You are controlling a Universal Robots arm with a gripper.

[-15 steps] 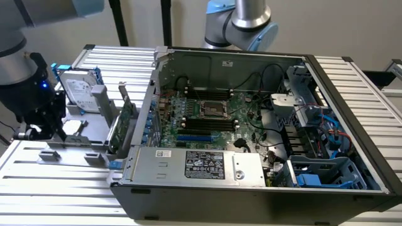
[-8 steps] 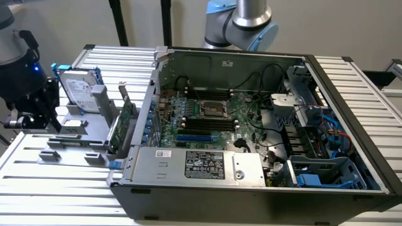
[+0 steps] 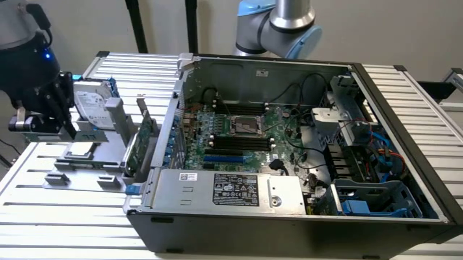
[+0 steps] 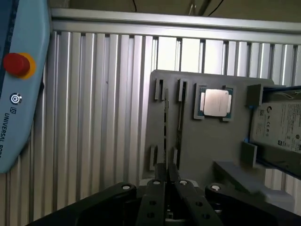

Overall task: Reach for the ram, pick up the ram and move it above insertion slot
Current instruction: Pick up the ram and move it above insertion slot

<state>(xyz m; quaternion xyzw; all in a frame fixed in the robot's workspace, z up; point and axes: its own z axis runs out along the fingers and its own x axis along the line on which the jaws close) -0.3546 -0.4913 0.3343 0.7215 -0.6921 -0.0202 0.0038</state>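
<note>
Hanging over the ribbed aluminium table [image 4: 94, 117] before a pale wall [image 3: 405, 27], the gripper [image 4: 167, 165] had its jaws pinched on the ram [image 4: 165, 127] above the grey fixture plate [image 4: 211, 141].

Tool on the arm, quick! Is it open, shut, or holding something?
Tool: holding the ram. It hangs over the grey tray.

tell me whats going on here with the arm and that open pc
The robot arm's gripper hangs over the gray parts tray beside the open computer case. It holds the ram, a thin stick, on edge above the tray's slots, near a CPU and a hard drive. The ram is lifted out of the tray.
</note>
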